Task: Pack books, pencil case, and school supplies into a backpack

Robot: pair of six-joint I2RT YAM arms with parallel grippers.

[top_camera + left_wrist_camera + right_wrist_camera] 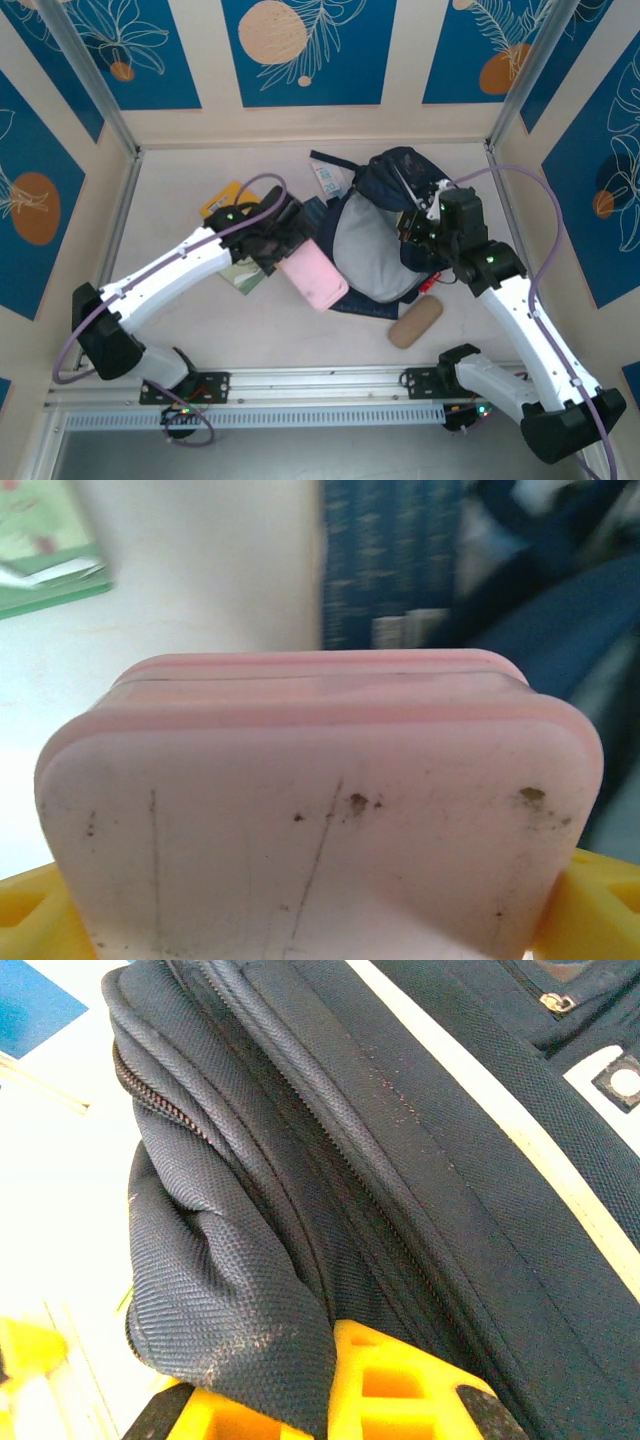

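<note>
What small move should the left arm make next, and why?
Probably carry the pink pencil case rightward toward the grey lining of the backpack: the left gripper grips it beside the opening, and the right gripper pinches the rim fabric.

Woven cloth backpack (420, 1180), scuffed plastic case (320, 820)

The left arm (185, 262) hides most of the yellow-orange book (217, 204) and green packet (243, 277). In the left wrist view the pink pencil case (320, 820) runs off the bottom edge; the backpack (540, 630) behind is blurred.
</note>
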